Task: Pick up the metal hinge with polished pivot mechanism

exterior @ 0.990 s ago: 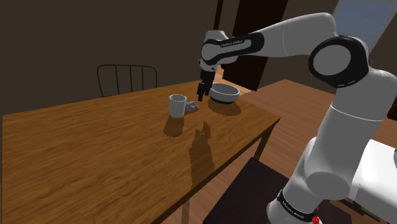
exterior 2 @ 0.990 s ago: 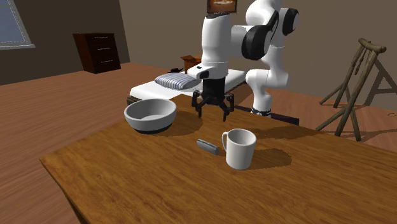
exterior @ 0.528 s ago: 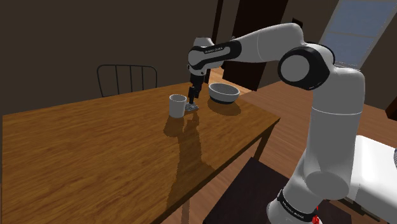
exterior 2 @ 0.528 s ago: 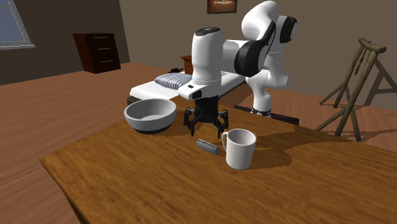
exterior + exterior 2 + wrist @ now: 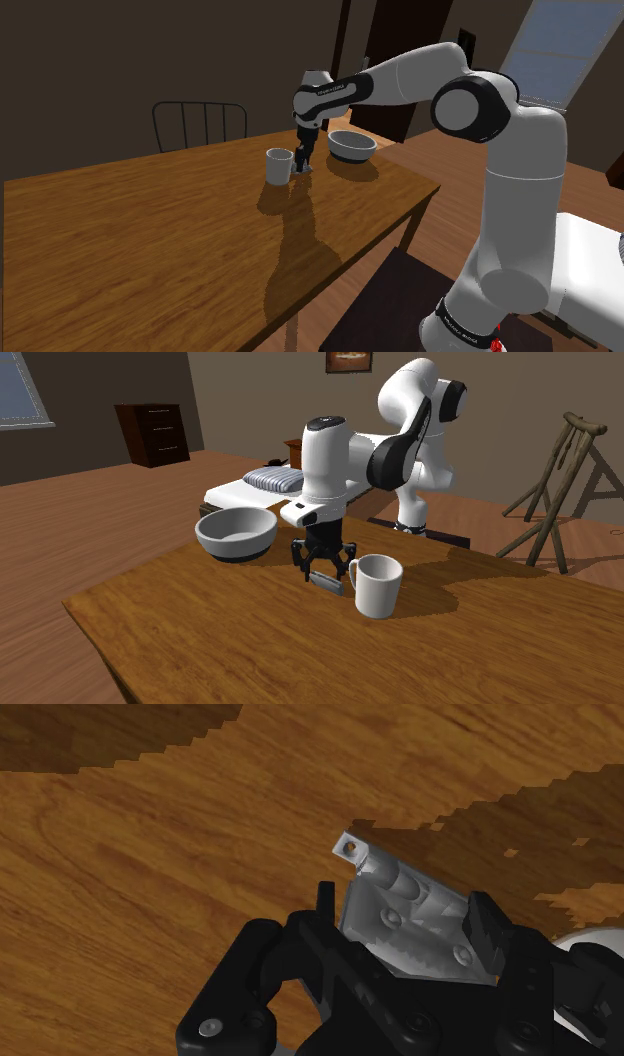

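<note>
The metal hinge (image 5: 385, 879) is a small grey plate with screw holes and a rounded pivot barrel, lying on the wooden table (image 5: 200, 632). My gripper (image 5: 405, 911) has come down over it, with one black finger on each side of the plate, still open around it. In the second exterior view the gripper (image 5: 322, 570) points straight down at the hinge (image 5: 326, 583), between the bowl and the mug. The shoulder view has the gripper (image 5: 303, 160) low beside the mug, hiding most of the hinge.
A white mug (image 5: 377, 585) stands right next to the hinge, very near the fingers. A grey bowl (image 5: 236, 533) sits on the other side, near the table's edge. A dark chair (image 5: 198, 125) stands behind the table (image 5: 150, 250).
The gripper dropped from above the table beside the bowl down to the hinge, shifting toward the mug. Its fingers, spread wide before, are still open, now on either side of the hinge.
</note>
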Available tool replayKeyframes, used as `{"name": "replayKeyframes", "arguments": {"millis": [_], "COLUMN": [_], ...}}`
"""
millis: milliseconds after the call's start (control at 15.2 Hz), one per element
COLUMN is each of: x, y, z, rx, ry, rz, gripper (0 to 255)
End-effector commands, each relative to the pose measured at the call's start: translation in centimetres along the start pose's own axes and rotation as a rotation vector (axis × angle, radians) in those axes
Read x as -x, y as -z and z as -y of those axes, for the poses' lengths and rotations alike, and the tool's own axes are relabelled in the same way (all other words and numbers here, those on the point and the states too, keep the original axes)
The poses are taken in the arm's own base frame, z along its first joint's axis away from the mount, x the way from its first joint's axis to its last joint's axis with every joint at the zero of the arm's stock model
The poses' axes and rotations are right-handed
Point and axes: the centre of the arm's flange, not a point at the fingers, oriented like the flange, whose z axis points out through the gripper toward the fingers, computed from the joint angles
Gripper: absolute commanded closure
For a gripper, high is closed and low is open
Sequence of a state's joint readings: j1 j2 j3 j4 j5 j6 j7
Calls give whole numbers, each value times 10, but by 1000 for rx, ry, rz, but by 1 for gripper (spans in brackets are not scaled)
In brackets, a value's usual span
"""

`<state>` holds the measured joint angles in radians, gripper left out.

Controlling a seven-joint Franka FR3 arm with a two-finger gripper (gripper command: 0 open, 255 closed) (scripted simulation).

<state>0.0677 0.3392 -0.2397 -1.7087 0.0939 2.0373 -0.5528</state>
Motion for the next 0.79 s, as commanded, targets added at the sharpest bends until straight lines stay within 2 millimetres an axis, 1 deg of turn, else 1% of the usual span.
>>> {"name": "replayKeyframes", "arguments": {"millis": [0,528,726], "x": [0,0,0], "y": [-1,-2,14], "z": [-1,0,0], "rx": [0,0,0], "ry": [0,0,0], "rz": [0,0,0], "gripper": [255,255,255]}}
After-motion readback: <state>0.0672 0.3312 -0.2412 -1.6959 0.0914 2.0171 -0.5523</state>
